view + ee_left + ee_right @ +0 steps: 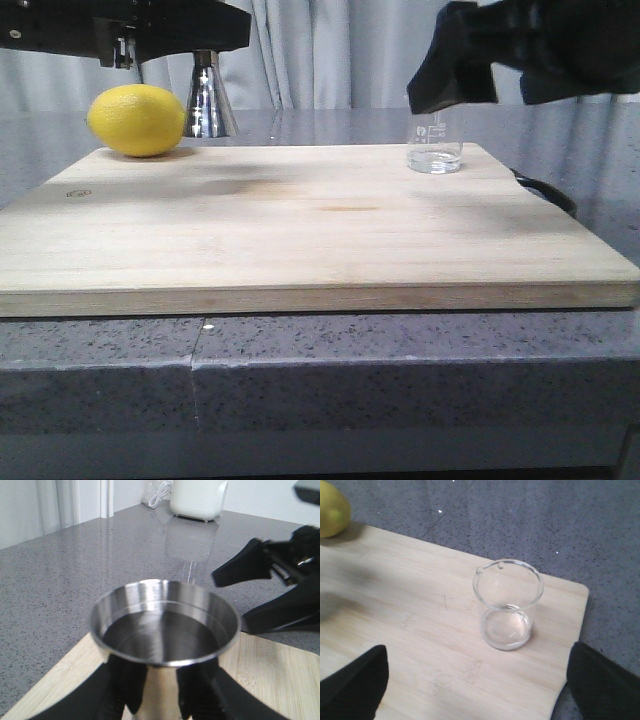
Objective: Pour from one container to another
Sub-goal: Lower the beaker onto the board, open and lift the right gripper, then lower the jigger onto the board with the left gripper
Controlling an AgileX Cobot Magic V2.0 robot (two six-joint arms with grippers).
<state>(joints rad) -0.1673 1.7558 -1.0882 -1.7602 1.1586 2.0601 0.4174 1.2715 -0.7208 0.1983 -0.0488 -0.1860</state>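
While the left gripper (160, 690) clamps the steel jigger (164, 625) below its cup, the right gripper (475, 680) hangs spread over the beaker (507, 605) near the board's (300, 230) far right corner: thin, slick, breakable glass, best pinched mid-wall.

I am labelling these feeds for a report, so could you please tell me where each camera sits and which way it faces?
Front view: low at the table edge, facing forward over the pale wooden cutting board; both dark arms hang at the top.
Left wrist view: on the left arm, looking into the shiny steel jigger that the left gripper clasps.
Right wrist view: on the right arm, looking down at the small clear glass beaker between the open right gripper fingers.
Front and right wrist views share the yellow lemon.
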